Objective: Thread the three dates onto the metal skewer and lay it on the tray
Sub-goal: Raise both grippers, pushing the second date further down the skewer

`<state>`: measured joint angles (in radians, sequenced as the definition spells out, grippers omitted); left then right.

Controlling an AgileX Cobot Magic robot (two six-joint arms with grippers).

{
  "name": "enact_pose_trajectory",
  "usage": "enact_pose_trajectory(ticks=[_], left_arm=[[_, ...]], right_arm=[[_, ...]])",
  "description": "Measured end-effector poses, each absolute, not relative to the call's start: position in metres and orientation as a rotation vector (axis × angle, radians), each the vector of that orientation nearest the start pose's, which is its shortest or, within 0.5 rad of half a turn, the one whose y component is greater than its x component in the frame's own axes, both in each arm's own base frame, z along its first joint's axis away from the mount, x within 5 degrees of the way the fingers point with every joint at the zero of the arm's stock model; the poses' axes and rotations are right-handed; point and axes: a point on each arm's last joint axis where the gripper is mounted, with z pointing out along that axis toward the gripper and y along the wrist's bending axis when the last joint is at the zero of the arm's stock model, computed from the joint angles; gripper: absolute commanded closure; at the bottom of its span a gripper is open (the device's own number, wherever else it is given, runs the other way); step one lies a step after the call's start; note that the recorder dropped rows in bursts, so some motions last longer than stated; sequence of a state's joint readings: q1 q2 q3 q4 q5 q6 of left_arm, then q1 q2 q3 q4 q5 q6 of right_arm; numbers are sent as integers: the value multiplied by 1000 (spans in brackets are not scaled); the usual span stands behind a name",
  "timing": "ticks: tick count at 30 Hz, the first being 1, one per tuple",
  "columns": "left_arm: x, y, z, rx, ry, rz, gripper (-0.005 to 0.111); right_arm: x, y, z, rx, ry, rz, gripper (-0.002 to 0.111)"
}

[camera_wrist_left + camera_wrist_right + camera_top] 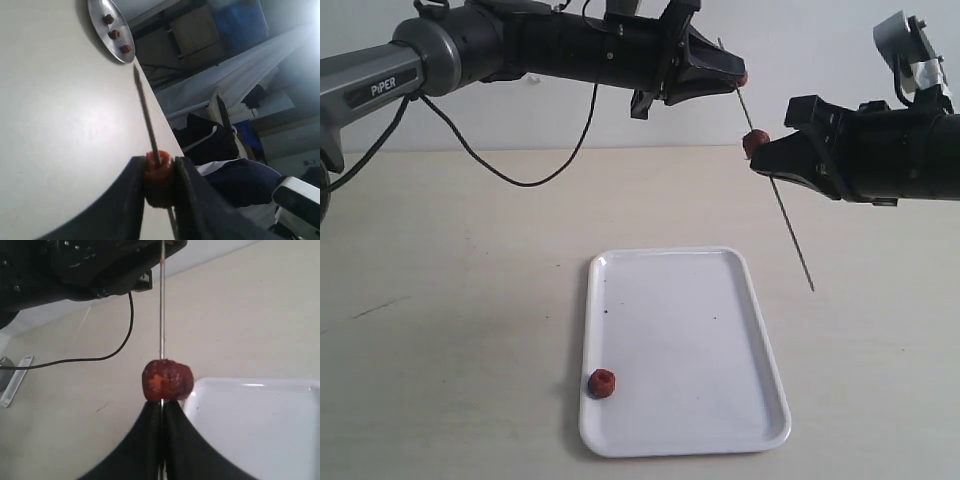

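The metal skewer [785, 215] hangs slanted in the air above the table, behind the white tray [690, 330]. My left gripper [738, 75] is shut on a date [159, 172] threaded near the skewer's upper end, and the rod [145, 110] runs on past the fingers. My right gripper [760, 160] is shut on the skewer [161, 315] lower down. A second date [167, 380] sits on the rod, touching the right gripper's [161, 407] fingertips. The third date [602, 383] lies loose in the tray's near left corner.
A black cable [510, 175] hangs in a loop in the air under the left arm. In the left wrist view a silvery oval dish [102, 35] with three small brown pieces sits at the table's edge. The tray's rim [260, 385] lies well below the right fingers.
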<state>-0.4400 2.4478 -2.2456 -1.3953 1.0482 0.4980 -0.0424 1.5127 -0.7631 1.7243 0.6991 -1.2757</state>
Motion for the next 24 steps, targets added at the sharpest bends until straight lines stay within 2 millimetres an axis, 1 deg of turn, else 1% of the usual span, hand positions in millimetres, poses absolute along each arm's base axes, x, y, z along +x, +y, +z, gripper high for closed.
enact_pose_trajectory(ticks=[2, 4, 9, 14, 24], left_arm=[[449, -304, 248, 475, 2152, -1716, 86], [448, -308, 248, 484, 2146, -1711, 86], [448, -308, 247, 508, 2145, -1686, 86], [448, -307, 245, 531, 2156, -1658, 86], [445, -308, 244, 565, 2166, -1661, 86]], right_arm=[[299, 45, 233, 152, 2121, 992, 108], [310, 45, 225, 163, 2139, 1002, 108], [325, 47, 212, 142, 2159, 1047, 108], [327, 47, 213, 125, 2155, 1040, 108], [336, 45, 221, 121, 2130, 1006, 108]])
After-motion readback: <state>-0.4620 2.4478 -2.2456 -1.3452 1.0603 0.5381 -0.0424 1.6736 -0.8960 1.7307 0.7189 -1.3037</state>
